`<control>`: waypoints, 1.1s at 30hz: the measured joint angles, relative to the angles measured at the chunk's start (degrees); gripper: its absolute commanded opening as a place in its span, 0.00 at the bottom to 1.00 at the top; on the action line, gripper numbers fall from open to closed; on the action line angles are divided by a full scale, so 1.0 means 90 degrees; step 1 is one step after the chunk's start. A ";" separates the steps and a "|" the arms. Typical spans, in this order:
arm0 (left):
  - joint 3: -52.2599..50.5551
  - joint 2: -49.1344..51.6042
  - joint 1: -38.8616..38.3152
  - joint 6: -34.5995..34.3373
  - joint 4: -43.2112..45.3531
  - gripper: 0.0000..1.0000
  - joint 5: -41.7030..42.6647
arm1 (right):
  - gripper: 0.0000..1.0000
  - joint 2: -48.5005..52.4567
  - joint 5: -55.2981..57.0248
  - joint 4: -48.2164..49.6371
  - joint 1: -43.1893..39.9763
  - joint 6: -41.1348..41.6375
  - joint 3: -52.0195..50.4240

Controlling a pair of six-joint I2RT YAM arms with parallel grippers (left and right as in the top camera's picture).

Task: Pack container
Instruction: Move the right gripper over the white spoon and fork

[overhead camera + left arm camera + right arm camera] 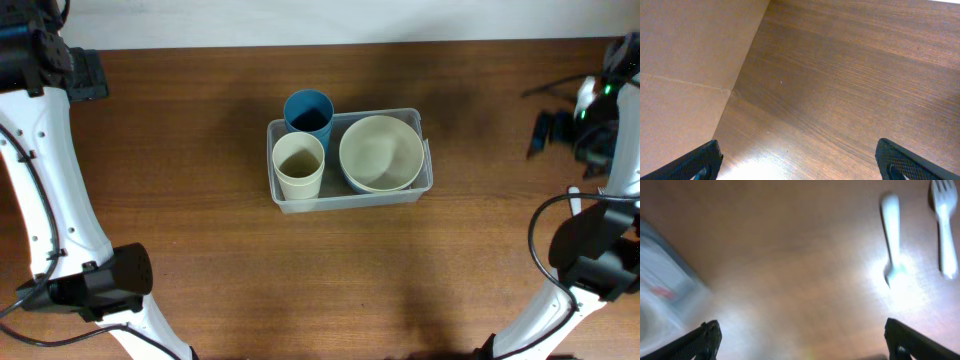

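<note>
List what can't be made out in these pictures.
Right wrist view: motion blur smears the container and, beside the fork, a second white utensil, type unclear.
Overhead: shadow hides the bottom of the blue cup.
Left wrist view: the container lies outside the frame.

Left arm [60,200] was extended along the left side, left gripper [800,164] was held wide apart, nothing gripped, right arm [590,250] was folded at the right, right gripper [805,342] was likewise spread, nothing gripped

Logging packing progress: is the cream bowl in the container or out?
In. The cream bowl sits upright inside the container, filling its right side, within the walls.
</note>
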 measured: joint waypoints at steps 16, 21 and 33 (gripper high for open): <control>0.0002 0.0000 0.0000 0.0000 0.0000 1.00 0.0000 | 0.99 -0.0345 0.1263 0.1576 -0.1617 -0.1608 -0.2691; 0.0005 0.0000 0.0000 0.0000 0.0000 1.00 0.0000 | 0.99 -0.0345 0.1156 0.2144 -0.1858 -0.2086 -0.2909; 0.0005 0.0000 0.0000 0.0000 0.0000 1.00 0.0000 | 0.99 0.0124 0.0855 0.3002 -0.1683 -0.3449 -0.2939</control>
